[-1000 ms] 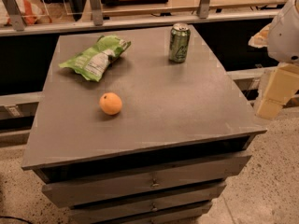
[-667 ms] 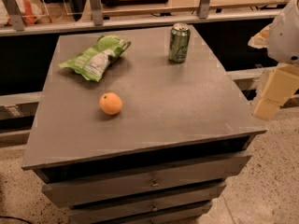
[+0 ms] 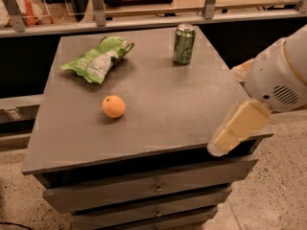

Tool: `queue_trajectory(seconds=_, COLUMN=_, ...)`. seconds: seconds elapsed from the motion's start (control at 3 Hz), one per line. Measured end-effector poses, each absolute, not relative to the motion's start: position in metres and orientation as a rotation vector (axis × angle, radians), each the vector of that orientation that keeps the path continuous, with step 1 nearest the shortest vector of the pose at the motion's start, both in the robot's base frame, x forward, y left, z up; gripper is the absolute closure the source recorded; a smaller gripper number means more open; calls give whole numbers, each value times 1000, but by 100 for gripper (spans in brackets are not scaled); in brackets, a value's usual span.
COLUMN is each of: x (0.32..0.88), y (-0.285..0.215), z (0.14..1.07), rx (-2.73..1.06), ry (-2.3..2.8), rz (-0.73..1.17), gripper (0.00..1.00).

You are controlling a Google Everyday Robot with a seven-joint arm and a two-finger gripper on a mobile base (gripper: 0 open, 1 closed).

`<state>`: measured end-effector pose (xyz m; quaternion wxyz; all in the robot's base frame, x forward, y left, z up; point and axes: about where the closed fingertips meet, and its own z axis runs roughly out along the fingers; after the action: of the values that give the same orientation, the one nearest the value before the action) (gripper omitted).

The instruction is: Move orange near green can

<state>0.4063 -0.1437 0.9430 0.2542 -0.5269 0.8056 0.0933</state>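
In the one camera view, the orange (image 3: 113, 106) is a small round fruit with a dull, even peel. It sits alone on the left front part of the grey table (image 3: 182, 114). The green can (image 3: 183, 44) stands upright near the far edge, well apart from it. A chip bag (image 3: 97, 59) lies at the far left. My gripper (image 3: 236, 128) hangs over the table's front right corner, a pale blur; it is wide open. The picture's right edge cuts off my arm (image 3: 280, 75).
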Motion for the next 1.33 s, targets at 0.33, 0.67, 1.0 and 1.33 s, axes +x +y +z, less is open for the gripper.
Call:
queue_trajectory(seconds=0.33, x=392, y=-111, z=920, rx=-1361, ry=2133, rz=408, gripper=0)
queue_trajectory(seconds=0.67, x=389, y=-102, z=918, rx=-1340, ry=2122, rz=456, gripper=0)
queue_trajectory(seconds=1.0, x=389, y=-103, z=918, rx=-1343, ry=2123, rz=452, gripper=0)
queue_trajectory(seconds=1.33, x=405, y=-99, z=899, rx=-1324, ry=2116, rz=472, gripper=0)
